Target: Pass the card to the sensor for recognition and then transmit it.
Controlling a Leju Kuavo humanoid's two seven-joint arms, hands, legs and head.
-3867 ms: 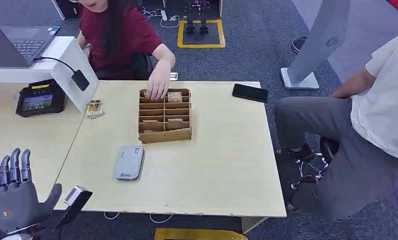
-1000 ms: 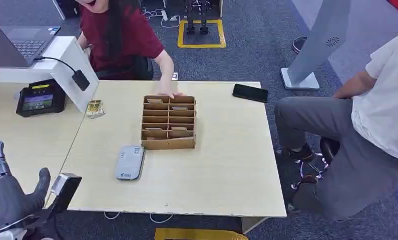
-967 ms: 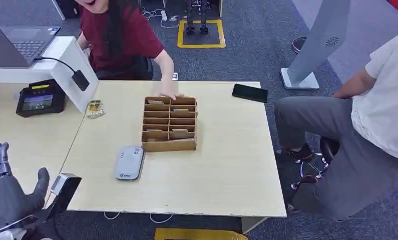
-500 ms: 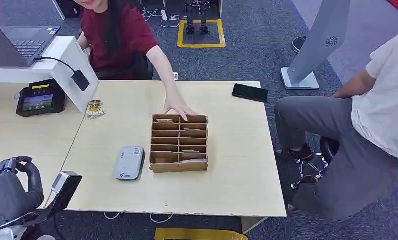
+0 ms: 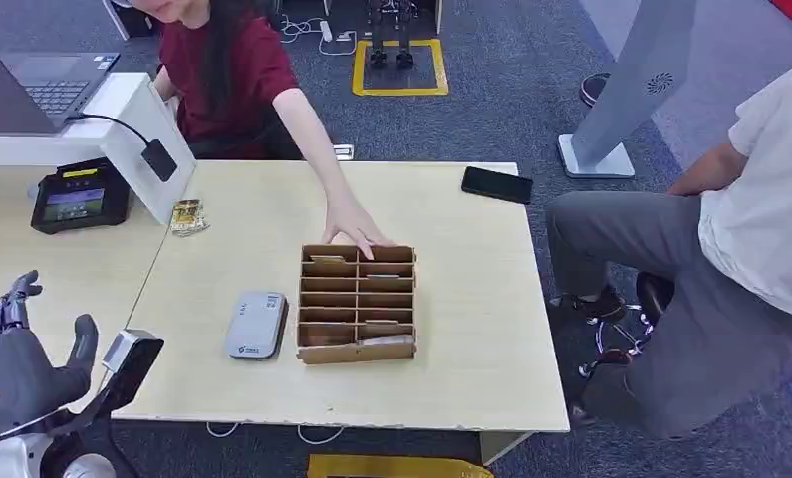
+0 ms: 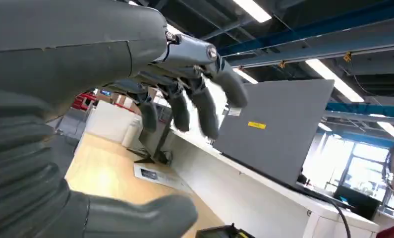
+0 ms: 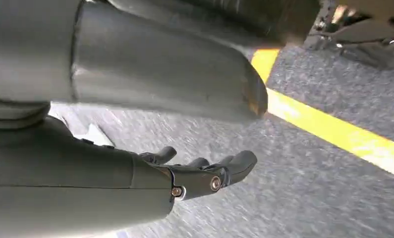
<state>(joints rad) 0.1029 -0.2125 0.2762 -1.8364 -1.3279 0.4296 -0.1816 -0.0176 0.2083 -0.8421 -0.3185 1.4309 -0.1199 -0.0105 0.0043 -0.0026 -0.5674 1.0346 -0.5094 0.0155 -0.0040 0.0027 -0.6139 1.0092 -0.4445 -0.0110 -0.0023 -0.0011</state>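
Holds nothing in the left hand, fingers loosely bent side by side and thumb apart, low at the near left corner just off the table; carries a black wrist camera beside that thumb. Hangs the right hand over grey carpet with a yellow line, fingers loosely bent side by side, thumb well apart, gripping nothing.

Finds the cards lying in the slots of a brown cardboard organiser at mid-table, some in the far row and some in the near row; cannot make out any print on them. Places the sensor, a flat grey reader, just beside the organiser on its left, apart from it; bears a small blue mark near its front edge, too small to read.

Shows a person's hand resting on the organiser's far edge, arm reaching from a red sleeve. Seats a second person in a white top and grey trousers at the right.

Lays a black phone at the far right corner and a gold packet near the far left. Sets a black payment terminal on the adjoining desk, lit screen with a yellow strip above, wording illegible; stands a laptop behind it. Marks the white kiosk stand with a round fan-like emblem; carries no readable name. Sticks a yellow label on a grey panel in the left wrist view, lettering too blurred to read.
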